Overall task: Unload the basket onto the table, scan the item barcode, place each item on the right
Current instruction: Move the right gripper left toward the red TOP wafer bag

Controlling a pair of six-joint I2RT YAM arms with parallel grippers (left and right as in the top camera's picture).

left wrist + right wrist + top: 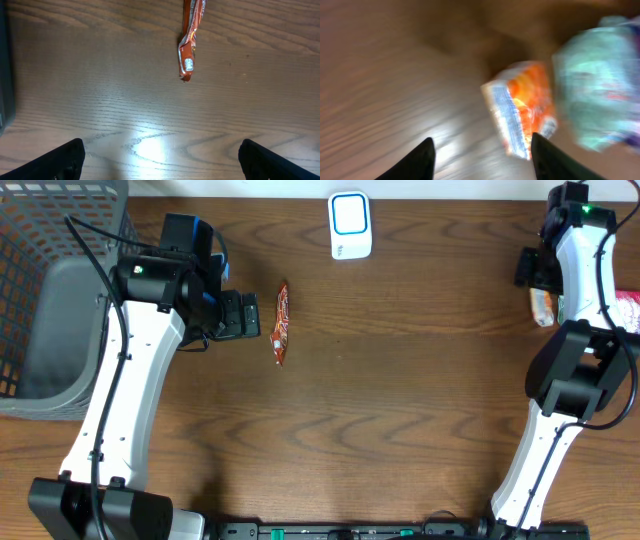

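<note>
Wooden counter [400,430]; grey basket [40,240] at upper left of overhead frame. Left arm [130,380] reaching up from lower left, bent rightward at the wrist; left hand [255,315] spread wide, gripping nothing. Right arm [585,270] folded at far right; right hand [482,160] parted, empty, view blurred. White scanner [350,225] at top centre. Red wrapper [282,322] flat left of centre, just right of left hand, apart. Orange packet [522,107] beyond right fingertips, beside green packet [595,90].

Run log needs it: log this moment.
left gripper open, near red wrapper | right gripper open, by orange packet | scanner untouched
</note>
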